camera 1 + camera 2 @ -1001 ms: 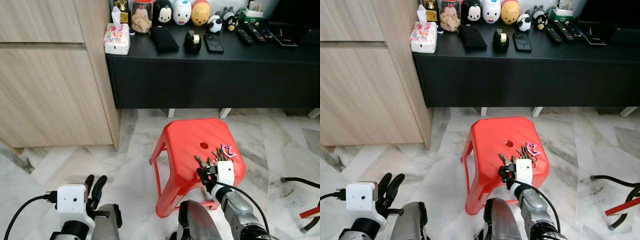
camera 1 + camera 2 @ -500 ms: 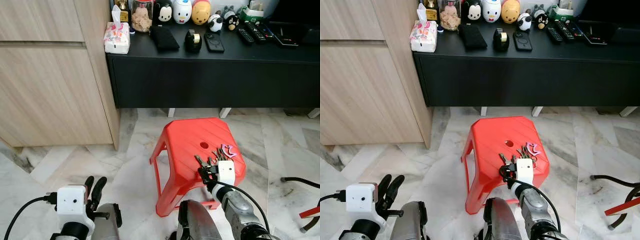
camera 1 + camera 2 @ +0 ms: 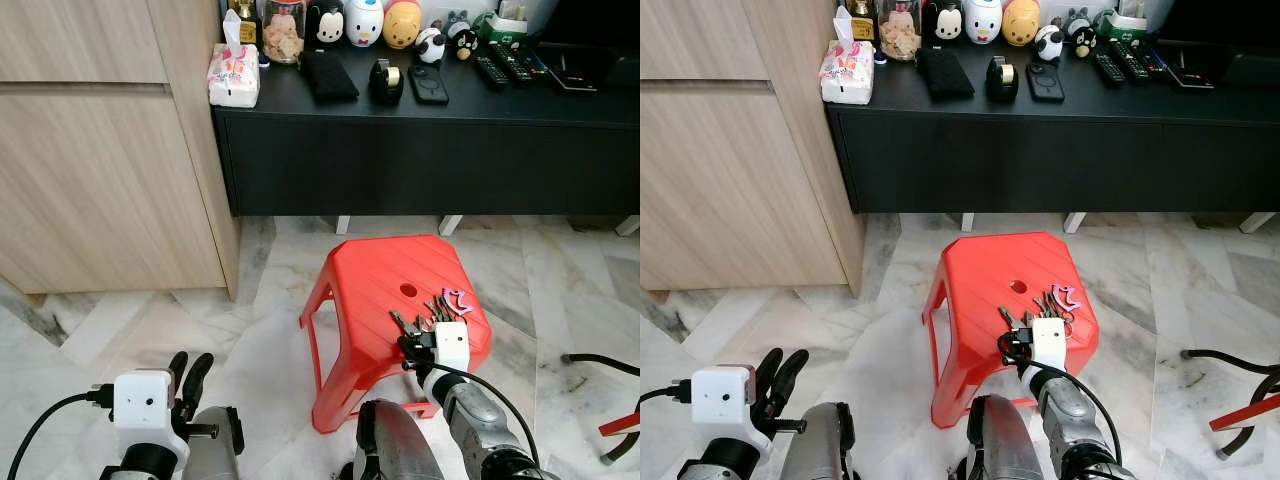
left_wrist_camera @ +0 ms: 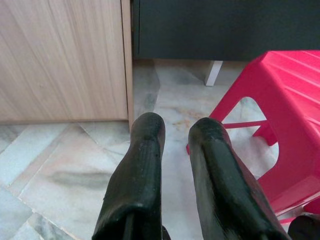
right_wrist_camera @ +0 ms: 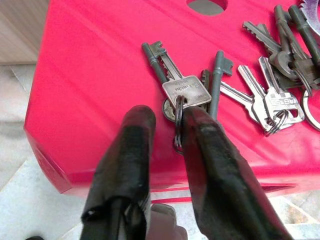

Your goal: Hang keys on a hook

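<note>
Item: bunch of silver metal keys on steel split rings [image 5: 235,90], with a pink tag, lying fanned on the top of the red plastic stool [image 3: 385,275], lower centre of the left eye view, towards the stool's near right edge

Handling, judged: light, rigid, hard and smooth; loose blades expected to swing and jingle once lifted; slip likely if a flat blade is pinched. The ring is judged the best hold, since it is the part to go over a hook

Right gripper [image 5: 167,132]: at the near edge of the bunch, fingers narrowly parted about the nearest ring, which stands between them; whether it is actually pinched cannot be told

Left gripper [image 4: 175,145]: high over the marble floor, narrowly parted, holding nothing

Hard to make out: the pink tag's shape; the far keys, cut off at the upper right of the right wrist view
</note>
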### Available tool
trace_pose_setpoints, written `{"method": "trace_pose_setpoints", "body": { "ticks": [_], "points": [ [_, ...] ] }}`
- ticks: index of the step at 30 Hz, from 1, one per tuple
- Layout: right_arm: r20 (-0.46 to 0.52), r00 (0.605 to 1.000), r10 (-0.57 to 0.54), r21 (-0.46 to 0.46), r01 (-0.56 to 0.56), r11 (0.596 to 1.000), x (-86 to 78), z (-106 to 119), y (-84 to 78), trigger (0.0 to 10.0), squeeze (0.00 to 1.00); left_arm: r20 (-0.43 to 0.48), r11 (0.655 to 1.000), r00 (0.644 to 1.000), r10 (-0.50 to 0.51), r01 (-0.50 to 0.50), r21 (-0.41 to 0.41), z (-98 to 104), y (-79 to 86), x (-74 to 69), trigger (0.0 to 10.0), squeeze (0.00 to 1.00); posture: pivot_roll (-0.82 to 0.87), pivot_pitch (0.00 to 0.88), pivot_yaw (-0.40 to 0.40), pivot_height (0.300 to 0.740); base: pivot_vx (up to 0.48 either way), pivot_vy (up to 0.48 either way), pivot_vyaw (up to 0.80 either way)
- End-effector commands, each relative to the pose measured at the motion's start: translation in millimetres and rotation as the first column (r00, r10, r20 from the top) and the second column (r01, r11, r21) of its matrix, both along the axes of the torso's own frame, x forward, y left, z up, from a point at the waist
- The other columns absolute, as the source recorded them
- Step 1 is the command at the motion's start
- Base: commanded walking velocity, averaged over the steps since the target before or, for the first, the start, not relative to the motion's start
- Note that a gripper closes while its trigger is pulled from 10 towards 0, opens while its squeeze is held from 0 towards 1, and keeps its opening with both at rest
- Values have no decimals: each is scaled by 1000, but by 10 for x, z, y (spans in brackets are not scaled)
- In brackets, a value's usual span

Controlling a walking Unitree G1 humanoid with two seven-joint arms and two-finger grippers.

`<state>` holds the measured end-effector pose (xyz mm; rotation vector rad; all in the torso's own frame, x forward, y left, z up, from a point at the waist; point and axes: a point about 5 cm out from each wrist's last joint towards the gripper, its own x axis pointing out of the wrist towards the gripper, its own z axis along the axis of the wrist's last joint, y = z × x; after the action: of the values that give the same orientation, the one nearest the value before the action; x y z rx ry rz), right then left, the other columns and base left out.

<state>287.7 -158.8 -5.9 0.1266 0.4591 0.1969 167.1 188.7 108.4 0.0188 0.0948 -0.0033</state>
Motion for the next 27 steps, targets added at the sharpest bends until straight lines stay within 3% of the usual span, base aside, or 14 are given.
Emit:
{"method": "trace_pose_setpoints", "body": {
  "ticks": [1,7,16,20,27],
  "points": [
    [-42,999,-10,-8,10,1000,-74,-76,-45,0,0,-12,1000,1000,-5,5,-2,-12,-13,3,10000,0,141,183,-131,593,0,0,0],
    [-6,999,-32,1,32,999,-10,-10,-52,0,0,-13,1000,1000,15,-15,-5,-52,8,41,10000,0,146,160,-135,593,0,0,0],
    [185,977,-102,68,91,994,299,379,-116,0,0,-15,997,997,72,-72,13,-185,135,169,10000,0,152,57,-149,593,0,0,0],
    [294,951,-98,65,83,994,420,592,-134,0,0,-9,996,996,85,-85,18,-255,171,284,10000,0,144,0,-149,593,0,0,0],
    [446,889,-104,74,79,994,508,882,-93,0,0,40,997,997,62,-64,37,-253,147,569,10000,0,129,0,-148,593,0,0,0]
  ]
}}
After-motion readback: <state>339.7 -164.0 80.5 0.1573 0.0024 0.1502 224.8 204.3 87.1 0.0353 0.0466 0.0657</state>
